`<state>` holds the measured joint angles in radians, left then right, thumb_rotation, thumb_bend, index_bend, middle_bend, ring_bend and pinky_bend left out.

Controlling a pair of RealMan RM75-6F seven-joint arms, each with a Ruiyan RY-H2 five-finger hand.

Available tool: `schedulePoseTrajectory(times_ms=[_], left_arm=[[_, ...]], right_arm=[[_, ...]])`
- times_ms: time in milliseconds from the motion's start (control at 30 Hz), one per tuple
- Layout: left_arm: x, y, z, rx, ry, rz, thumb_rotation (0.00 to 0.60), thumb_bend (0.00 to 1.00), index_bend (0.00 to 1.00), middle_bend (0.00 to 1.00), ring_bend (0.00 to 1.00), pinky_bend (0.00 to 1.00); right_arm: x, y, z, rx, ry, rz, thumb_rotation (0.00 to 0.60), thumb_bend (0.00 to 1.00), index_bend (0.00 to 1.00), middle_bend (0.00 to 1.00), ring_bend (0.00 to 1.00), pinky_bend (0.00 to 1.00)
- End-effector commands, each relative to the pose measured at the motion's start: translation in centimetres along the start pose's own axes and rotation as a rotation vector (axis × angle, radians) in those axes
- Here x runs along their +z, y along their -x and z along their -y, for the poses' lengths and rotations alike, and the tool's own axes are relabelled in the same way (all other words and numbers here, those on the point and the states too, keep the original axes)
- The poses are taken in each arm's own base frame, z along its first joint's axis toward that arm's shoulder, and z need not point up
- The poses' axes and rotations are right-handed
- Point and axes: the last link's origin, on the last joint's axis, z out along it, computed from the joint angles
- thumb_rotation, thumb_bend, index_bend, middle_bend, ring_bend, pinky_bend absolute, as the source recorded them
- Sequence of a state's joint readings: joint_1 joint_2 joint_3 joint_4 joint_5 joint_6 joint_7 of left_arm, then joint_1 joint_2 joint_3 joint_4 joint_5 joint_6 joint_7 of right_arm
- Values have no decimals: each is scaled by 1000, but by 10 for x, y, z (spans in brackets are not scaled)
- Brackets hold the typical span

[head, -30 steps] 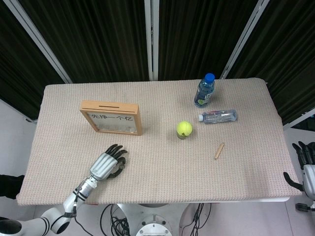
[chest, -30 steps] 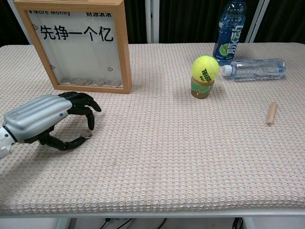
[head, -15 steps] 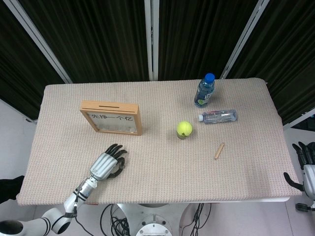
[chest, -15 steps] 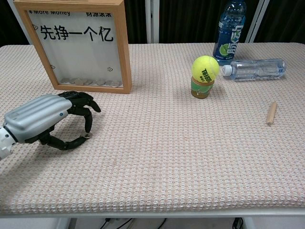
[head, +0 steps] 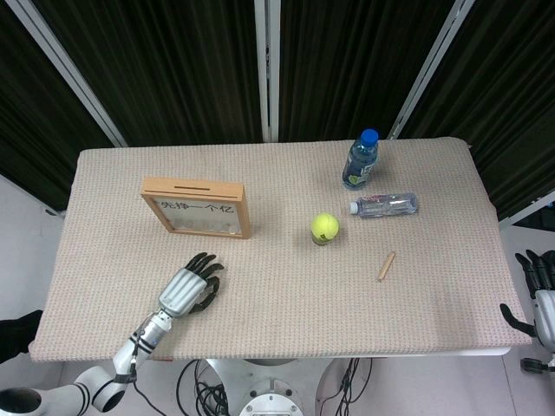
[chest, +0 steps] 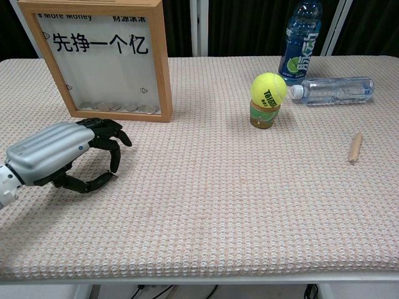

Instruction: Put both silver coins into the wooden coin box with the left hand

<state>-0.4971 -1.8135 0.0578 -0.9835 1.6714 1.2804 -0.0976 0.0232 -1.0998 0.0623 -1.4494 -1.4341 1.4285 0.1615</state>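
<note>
The wooden coin box point(head: 198, 208) stands upright at the table's left, its glass front point(chest: 100, 59) showing several coins along the bottom. My left hand point(head: 186, 290) hovers low over the cloth in front of the box, fingers curled down. Its thumb and a fingertip meet around a small pale glint, which looks like a silver coin point(chest: 115, 176). No other loose coin shows in either view. My right hand point(head: 538, 286) hangs off the table's right edge, fingers apart and empty.
A tennis ball on a small stand point(head: 324, 228) sits mid-table. An upright blue-capped bottle point(head: 360, 160) and a lying clear bottle point(head: 386, 204) are at the back right. A short wooden stick point(head: 386, 265) lies to the right.
The left hand's thumb and fingertip have drawn closer together. Nothing else has moved.
</note>
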Motion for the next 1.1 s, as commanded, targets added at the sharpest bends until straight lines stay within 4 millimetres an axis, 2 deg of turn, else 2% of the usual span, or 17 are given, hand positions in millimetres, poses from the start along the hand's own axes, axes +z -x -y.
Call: schedulePoseTrajectory(times_ms=[33,300,433,900,1000,1100], left_arm=[[0,-1,0,-3,-1,-4,600,429,548,230,80,126],[-4,-10,0,-43,-12,-26,600,442,574,235,80,127],[-12,-28,5,-42,-26,-74,600,442,578,236,80,129],[-66,-153,55,72,-230,-283,600,441,598,249,92,136],[-70,-183,61,86,-255,-324,600,443,602,250,92,136],[-63,-213,61,95,-261,-356,600,443,609,255,92,137]], right_arm=[[0,0,0,0,0,0,600,234,0,0,0,0],[0,-1,1,2,-2,-4,600,235,0,0,0,0],[-1,-4,1,4,-5,-14,600,234,0,0,0,0],[2,-9,8,5,-27,-31,600,235,0,0,0,0],[3,-9,10,3,-32,-30,600,234,0,0,0,0],[5,-8,14,3,-38,-28,600,233,0,0,0,0]])
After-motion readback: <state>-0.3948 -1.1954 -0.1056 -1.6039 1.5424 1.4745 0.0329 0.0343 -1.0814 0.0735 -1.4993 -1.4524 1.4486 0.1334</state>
